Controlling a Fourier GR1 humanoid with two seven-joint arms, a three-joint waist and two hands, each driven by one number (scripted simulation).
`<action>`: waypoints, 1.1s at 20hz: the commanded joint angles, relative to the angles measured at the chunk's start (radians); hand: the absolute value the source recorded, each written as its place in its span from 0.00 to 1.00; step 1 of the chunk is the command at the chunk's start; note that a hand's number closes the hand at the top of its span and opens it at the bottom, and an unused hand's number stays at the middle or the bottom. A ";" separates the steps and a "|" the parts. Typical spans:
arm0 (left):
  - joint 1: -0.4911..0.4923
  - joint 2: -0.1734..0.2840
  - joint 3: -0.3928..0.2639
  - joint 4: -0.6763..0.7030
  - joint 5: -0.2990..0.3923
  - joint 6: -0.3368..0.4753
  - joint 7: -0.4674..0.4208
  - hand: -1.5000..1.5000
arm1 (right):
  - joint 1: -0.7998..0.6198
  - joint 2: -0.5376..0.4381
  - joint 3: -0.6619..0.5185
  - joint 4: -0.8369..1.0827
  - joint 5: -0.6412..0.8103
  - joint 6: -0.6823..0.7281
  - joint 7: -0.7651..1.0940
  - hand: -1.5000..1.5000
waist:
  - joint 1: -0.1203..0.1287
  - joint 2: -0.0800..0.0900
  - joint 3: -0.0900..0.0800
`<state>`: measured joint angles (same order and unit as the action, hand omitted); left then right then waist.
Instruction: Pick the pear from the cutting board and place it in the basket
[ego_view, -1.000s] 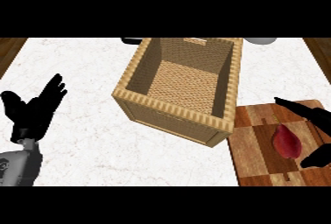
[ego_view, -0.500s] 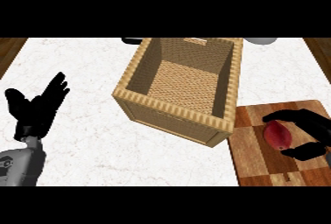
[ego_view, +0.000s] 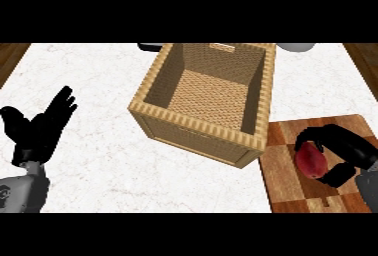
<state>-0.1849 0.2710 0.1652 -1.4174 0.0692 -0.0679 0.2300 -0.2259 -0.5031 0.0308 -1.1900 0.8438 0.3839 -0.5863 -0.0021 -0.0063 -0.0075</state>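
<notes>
On the board, at the right: the right hand (ego_view: 345, 155) is curling its fingers and thumb round the pear (ego_view: 311, 162), which is lying on the cutting board (ego_view: 288, 170) and showing red between them.
Step in hand: the hand is closing on the fruit; whether the pear is already leaving the wood cannot be told from this view.
Doing it well: the curl is looking settled on both sides of the pear, so the lift is probably best taken straight up before any sideways travel.
Height to gain: the basket (ego_view: 193, 131) is standing tall just beside the board, its near corner almost touching the board's left edge, so the pear is needing to clear that rim before it crosses.
Where to let go: the woven floor inside is lying open and bare, up and to the left of the pear.
Other hand: the left hand (ego_view: 40, 127) is resting open at the left edge, fingers up, well apart from the work.
Elsewhere: two partly cut-off objects are peeking behind the basket's far end, too hidden to name.
</notes>
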 joint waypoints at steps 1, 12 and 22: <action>-0.010 0.006 0.006 0.022 -0.004 0.002 0.005 0.50 | 0.033 0.280 0.126 -0.135 0.060 -0.048 0.276 1.00 | -0.013 -0.004 0.003; -0.018 -0.013 -0.022 0.007 -0.006 -0.006 0.009 0.50 | 0.082 0.498 0.375 -0.221 0.092 -0.175 0.675 1.00 | 0.045 -0.011 0.009; -0.037 -0.006 -0.027 0.022 -0.009 -0.014 0.017 0.50 | 0.079 0.503 0.681 -0.492 -0.097 -0.619 0.914 1.00 | 0.052 -0.025 0.009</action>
<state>-0.2172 0.2569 0.1354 -1.3970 0.0628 -0.0816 0.2422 -0.1396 -0.0079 0.5997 -1.5926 0.7668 -0.0783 0.2232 0.0481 -0.0231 0.0030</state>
